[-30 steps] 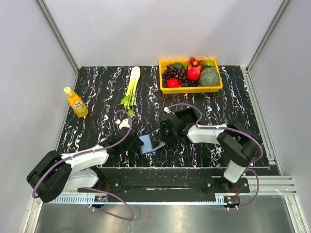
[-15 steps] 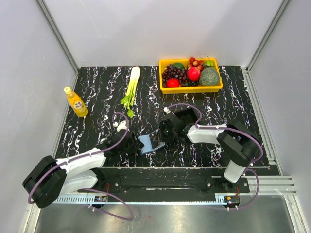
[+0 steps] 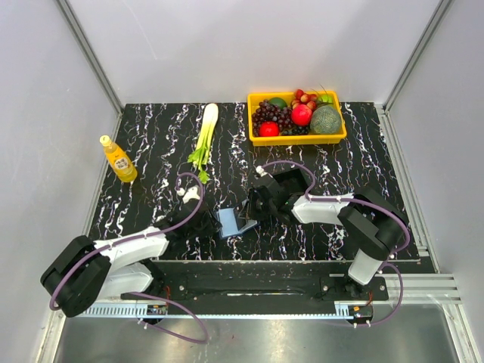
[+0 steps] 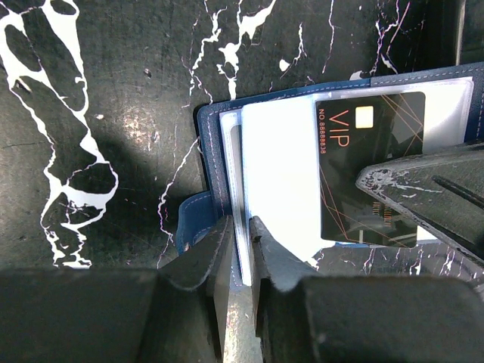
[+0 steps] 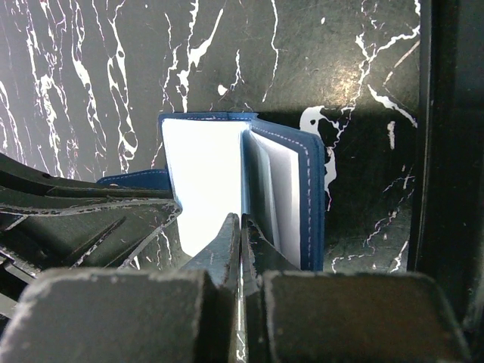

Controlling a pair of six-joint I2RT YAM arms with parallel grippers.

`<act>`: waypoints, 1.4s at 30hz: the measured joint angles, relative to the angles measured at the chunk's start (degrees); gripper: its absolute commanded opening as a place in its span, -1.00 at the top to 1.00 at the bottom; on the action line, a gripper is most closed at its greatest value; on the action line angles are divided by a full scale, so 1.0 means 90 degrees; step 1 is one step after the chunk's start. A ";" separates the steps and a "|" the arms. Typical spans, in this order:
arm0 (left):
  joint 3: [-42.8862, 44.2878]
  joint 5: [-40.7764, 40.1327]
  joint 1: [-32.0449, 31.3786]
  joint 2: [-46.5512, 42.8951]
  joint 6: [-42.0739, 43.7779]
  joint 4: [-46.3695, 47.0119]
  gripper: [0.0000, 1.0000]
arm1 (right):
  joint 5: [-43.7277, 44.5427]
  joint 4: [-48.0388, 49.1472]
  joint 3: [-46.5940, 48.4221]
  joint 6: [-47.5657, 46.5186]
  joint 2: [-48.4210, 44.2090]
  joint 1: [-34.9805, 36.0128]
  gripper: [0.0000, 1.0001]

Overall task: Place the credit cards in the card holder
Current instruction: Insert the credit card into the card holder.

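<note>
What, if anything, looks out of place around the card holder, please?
Nothing is spilled or damaged. The black VIP card lies slightly crooked in the open card holder; whether it is fully tucked into a sleeve, I cannot tell.

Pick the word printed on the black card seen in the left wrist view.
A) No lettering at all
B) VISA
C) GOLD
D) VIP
D: the black card, lying in the open card holder, carries orange "VIP" lettering along its edge.
</note>
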 measured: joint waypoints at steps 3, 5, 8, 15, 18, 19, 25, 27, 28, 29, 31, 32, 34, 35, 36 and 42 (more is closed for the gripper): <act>0.0000 0.0000 0.0000 0.0002 0.0007 0.0002 0.66 | -0.0007 0.0044 -0.0024 0.0049 0.0000 -0.0005 1.00; 0.0000 0.0000 0.0002 0.0010 0.0012 0.0005 0.69 | -0.0002 0.0168 -0.0102 0.0087 -0.0002 -0.0012 1.00; 0.0029 0.0000 0.0002 0.0049 0.0024 -0.0002 0.73 | 0.0017 0.0330 -0.0211 0.0131 -0.0017 -0.0024 1.00; 0.0080 -0.0010 0.0007 0.0238 0.0036 0.0185 0.76 | 0.0015 0.0593 -0.0347 0.0151 -0.0024 -0.0138 1.00; 0.0080 -0.0012 0.0007 0.0253 0.0036 0.0211 0.77 | -0.0010 0.0724 -0.0432 0.0209 -0.0024 -0.0180 1.00; 0.0080 -0.0017 0.0007 0.0255 0.0036 0.0211 0.77 | -0.0012 0.0780 -0.0464 0.0223 -0.0032 -0.0182 1.00; 0.0100 -0.0022 0.0007 0.0347 0.0036 0.0325 0.79 | -0.0058 0.0850 -0.0532 0.0250 -0.0058 -0.0257 1.00; 0.0119 -0.0022 0.0007 0.0389 0.0036 0.0345 0.80 | -0.0121 0.0869 -0.0546 0.0245 -0.0058 -0.0301 1.00; 0.0124 -0.0022 0.0007 0.0408 0.0034 0.0364 0.80 | -0.0158 0.0889 -0.0563 0.0245 -0.0058 -0.0328 1.00; 0.0126 -0.0022 0.0007 0.0415 0.0034 0.0379 0.80 | -0.0180 0.0913 -0.0580 0.0248 -0.0058 -0.0347 1.00; 0.0126 -0.0022 0.0007 0.0423 0.0034 0.0396 0.80 | -0.0238 0.0962 -0.0614 0.0238 -0.0058 -0.0389 1.00; 0.0126 -0.0022 0.0007 0.0425 0.0034 0.0396 0.80 | -0.0284 0.0979 -0.0624 0.0236 -0.0058 -0.0410 1.00; 0.0126 -0.0022 0.0007 0.0427 0.0034 0.0401 0.81 | -0.0393 0.1069 -0.0663 0.0233 -0.0056 -0.0447 1.00; 0.0129 -0.0022 0.0007 0.0432 0.0034 0.0401 0.81 | -0.0459 0.1098 -0.0670 0.0206 -0.0039 -0.0464 1.00; 0.0138 -0.0022 0.0007 0.0440 0.0036 0.0393 0.83 | -0.0517 0.1112 -0.0653 0.0158 -0.0005 -0.0483 1.00; 0.0240 -0.0024 0.0007 0.0544 0.0034 0.0347 0.84 | -0.0797 0.1234 -0.0452 -0.0049 0.0287 -0.0665 1.00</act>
